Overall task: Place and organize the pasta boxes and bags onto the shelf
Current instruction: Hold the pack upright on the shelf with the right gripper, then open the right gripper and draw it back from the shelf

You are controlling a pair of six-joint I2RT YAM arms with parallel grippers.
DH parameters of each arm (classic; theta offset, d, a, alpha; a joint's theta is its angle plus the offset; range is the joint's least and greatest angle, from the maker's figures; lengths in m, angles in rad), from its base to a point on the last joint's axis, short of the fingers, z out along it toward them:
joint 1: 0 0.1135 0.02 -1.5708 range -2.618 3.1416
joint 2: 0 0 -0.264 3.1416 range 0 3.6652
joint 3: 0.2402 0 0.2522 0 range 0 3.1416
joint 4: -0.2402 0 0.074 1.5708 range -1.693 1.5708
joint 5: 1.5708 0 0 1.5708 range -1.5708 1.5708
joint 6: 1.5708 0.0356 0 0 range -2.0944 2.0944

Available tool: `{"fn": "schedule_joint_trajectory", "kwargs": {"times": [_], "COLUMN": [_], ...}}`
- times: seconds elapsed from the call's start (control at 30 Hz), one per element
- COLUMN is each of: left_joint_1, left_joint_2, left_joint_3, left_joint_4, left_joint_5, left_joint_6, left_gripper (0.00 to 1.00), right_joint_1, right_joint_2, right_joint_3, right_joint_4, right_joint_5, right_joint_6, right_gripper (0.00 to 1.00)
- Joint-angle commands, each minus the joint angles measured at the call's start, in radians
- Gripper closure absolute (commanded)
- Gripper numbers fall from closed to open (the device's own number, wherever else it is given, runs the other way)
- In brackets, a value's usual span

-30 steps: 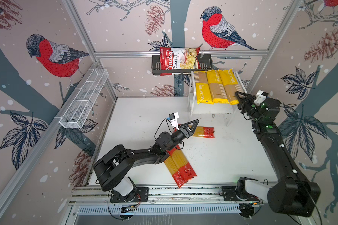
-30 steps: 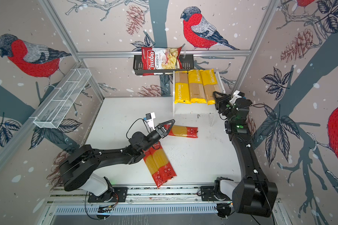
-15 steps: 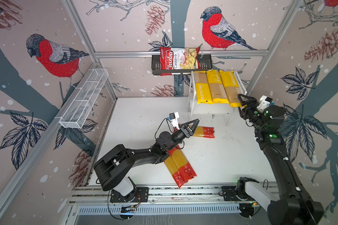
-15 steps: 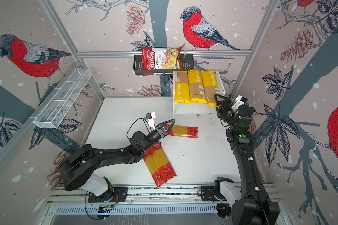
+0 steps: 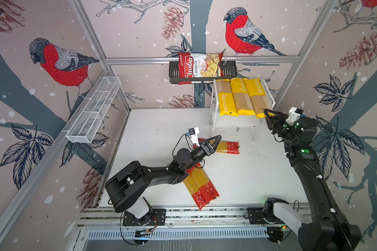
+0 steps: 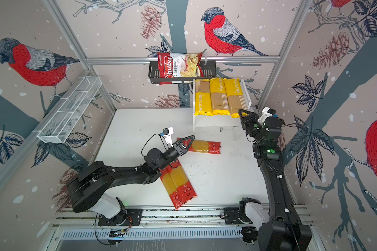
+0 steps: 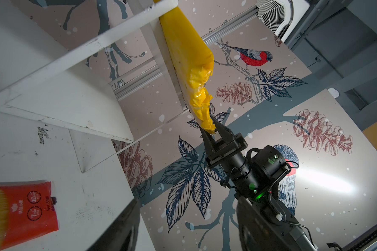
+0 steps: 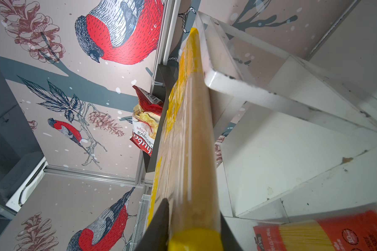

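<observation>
**Right claw on the outermost yellow pack, at the shelf's front edge**

My right claw (image 5: 267, 113) is pinched onto the near, crimped end of the rightmost PASTATIME pack (image 5: 258, 97). The left wrist view shows my fingertips (image 7: 223, 134) closed against the yellow wrapper. That pack lies lengthwise on the top board of the shelf (image 5: 235, 123), with its gripped end hanging over the front edge. It touches the middle PASTATIME pack (image 5: 241, 97), which lies alongside it.

My left claw (image 5: 214, 140) hangs with its jaws well apart and nothing between them. It is above one end of a single red pack (image 5: 227, 147), which lies flat on the white table (image 5: 157, 130) in front of the shelf. A pair of red packs (image 5: 201, 187) lies side by side nearer the front rail (image 5: 183, 214), with one end tucked under my left arm.

The table is matte white, scuffed and dotted with dark specks (thickest beside the pair of red packs). Around it stand pale walls (image 5: 139, 32) printed with red-breasted birds, pine cones and dark leaves, held in an aluminium frame (image 5: 139, 60). On the back wall a black basket (image 5: 230, 69) holds a Chuba Cassava Chips bag (image 5: 199, 65), just above the shelf's far end. A long white wire basket (image 5: 94, 110) hangs on the left wall.
</observation>
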Motion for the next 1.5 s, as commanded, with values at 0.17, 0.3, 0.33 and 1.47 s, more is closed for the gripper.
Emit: {"fn": "schedule_joint_trajectory", "kwargs": {"times": [0.17, 0.3, 0.33, 1.47], "left_joint_1": [0.0, 0.001, 0.0, -0.083], "left_joint_2": [-0.016, -0.016, -0.017, -0.28], "left_joint_3": [-0.006, -0.002, -0.001, -0.088], "left_joint_4": [0.034, 0.025, 0.024, -0.791], "left_joint_5": [-0.005, -0.005, -0.005, -0.284], "left_joint_6": [0.011, 0.018, 0.02, 0.329], "left_gripper": [0.31, 0.31, 0.31, 0.3], "right_joint_1": [0.005, 0.005, 0.004, 0.444], "right_joint_2": [0.076, 0.08, 0.082, -0.154], "right_joint_3": [0.041, 0.036, 0.04, -0.411], "right_joint_4": [0.123, 0.131, 0.129, -0.064], "right_joint_5": [-0.028, -0.024, -0.026, 0.197], "right_joint_6": [0.037, 0.046, 0.044, -0.063], "right_gripper": [0.76, 0.76, 0.75, 0.31]}}
